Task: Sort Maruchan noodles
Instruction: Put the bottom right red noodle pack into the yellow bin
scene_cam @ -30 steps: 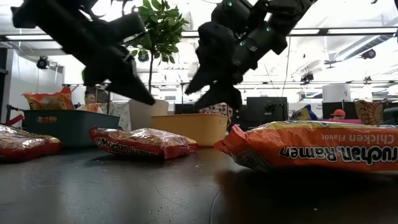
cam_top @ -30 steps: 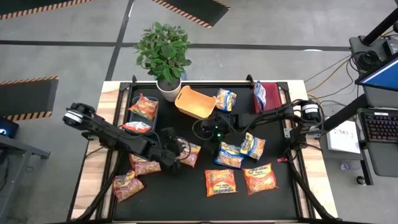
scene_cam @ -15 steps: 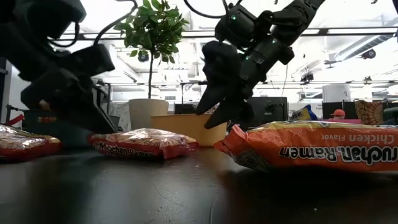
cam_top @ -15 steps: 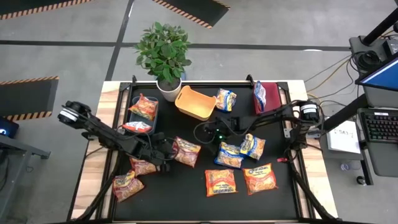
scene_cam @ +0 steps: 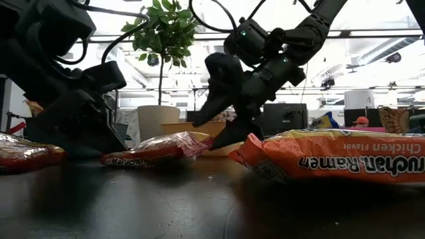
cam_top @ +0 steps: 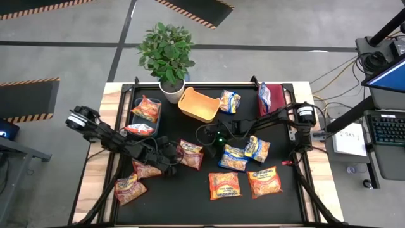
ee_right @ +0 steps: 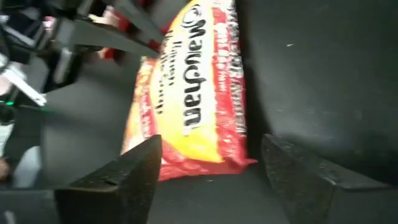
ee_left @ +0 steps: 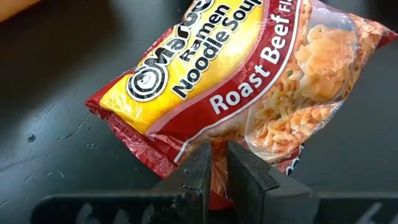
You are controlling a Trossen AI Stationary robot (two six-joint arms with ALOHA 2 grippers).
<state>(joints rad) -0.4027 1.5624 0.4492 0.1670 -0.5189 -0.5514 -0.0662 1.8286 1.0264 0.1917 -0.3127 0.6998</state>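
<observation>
My left gripper [cam_top: 172, 155] is low at the table, shut on the left edge of a red Roast Beef Maruchan packet [cam_top: 190, 154], which fills the left wrist view [ee_left: 249, 81]. My right gripper [cam_top: 212, 142] hovers open just right of that packet, and the packet [ee_right: 193, 99] shows ahead of its spread fingers. Blue-and-yellow packets [cam_top: 233, 158] [cam_top: 256, 149] and orange ones [cam_top: 224, 185] [cam_top: 264, 182] lie flat on the black mat to the right. Two more red packets [cam_top: 147, 168] [cam_top: 130, 188] lie to the left. My left gripper [ee_left: 216, 152] pinches the red packet's edge [ee_left: 180, 155] between its two fingers, close to a corner by the crimped end. It comes steeply down from the table's left. The held end sits low by the table [scene_cam: 113, 159], and the packet's right end [scene_cam: 196, 138] is tipped up.
At the far side stand a teal bin [cam_top: 135, 118] holding orange packets, an orange bin [cam_top: 197, 103], a red bin [cam_top: 277, 101] with a packet in it, and a potted plant [cam_top: 168, 54]. One blue-and-yellow packet [cam_top: 230, 101] lies by the orange bin.
My left gripper has come down from above the red packet to the table at its left edge and taken hold. The packet's right end has tipped up while its left end stays low. My right gripper has moved down and left, toward the same packet.
</observation>
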